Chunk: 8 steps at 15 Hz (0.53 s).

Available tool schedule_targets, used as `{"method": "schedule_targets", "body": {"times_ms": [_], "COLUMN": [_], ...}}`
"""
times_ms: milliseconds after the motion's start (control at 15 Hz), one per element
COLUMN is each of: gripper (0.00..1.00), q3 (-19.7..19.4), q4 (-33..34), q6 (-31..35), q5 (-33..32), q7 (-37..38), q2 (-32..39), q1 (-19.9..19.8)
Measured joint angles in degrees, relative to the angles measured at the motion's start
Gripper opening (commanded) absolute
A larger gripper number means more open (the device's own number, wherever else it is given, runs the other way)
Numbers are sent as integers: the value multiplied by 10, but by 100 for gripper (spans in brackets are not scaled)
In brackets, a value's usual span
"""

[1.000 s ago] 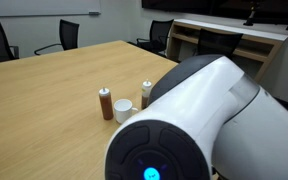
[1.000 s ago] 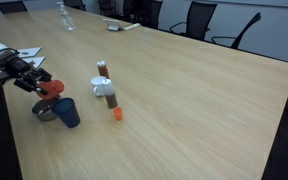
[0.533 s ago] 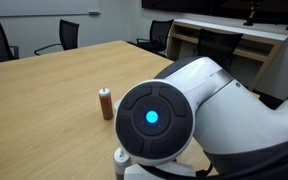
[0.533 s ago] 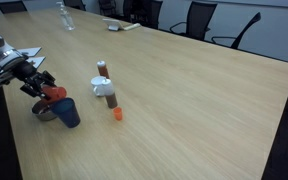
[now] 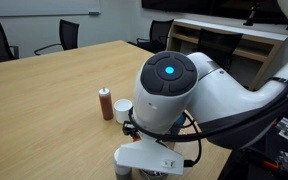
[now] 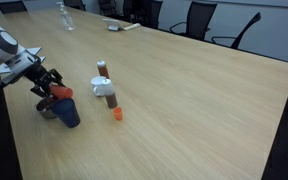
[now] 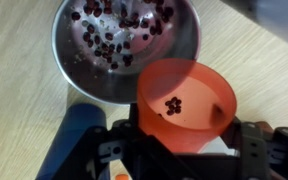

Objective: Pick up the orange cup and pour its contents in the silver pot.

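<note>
In the wrist view my gripper [image 7: 184, 150] is shut on the orange cup [image 7: 184, 105], which is tipped toward the silver pot [image 7: 119, 45]. A few dark beans cling inside the cup; many dark beans lie in the pot. In an exterior view the gripper [image 6: 52, 88] holds the orange cup [image 6: 59, 94] tilted above the pot [image 6: 44, 108], near the table's edge. In the other exterior view the arm [image 5: 184, 90] hides cup and pot.
A dark blue cup [image 6: 68, 112] stands right beside the pot and shows in the wrist view [image 7: 79, 135]. A white mug [image 6: 103, 88], a brown shaker [image 6: 102, 69], a grey-lidded shaker [image 6: 111, 99] and a small orange piece [image 6: 117, 114] stand nearby. Chairs ring the table.
The arm has swung and the wrist has turned, tipping the orange cup back toward upright. The cup stays held in about the same place.
</note>
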Motion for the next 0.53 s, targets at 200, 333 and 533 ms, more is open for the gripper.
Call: {"method": "schedule_targets", "body": {"times_ms": [200, 333, 533], "gripper": [49, 49, 49], "q3": [-2, -2, -2], "q4": [-34, -55, -83], "q6": [43, 71, 134], "q5": [0, 1, 11], "q7": [12, 14, 15], "q2": [-18, -28, -40], "q1": [-12, -16, -23]}}
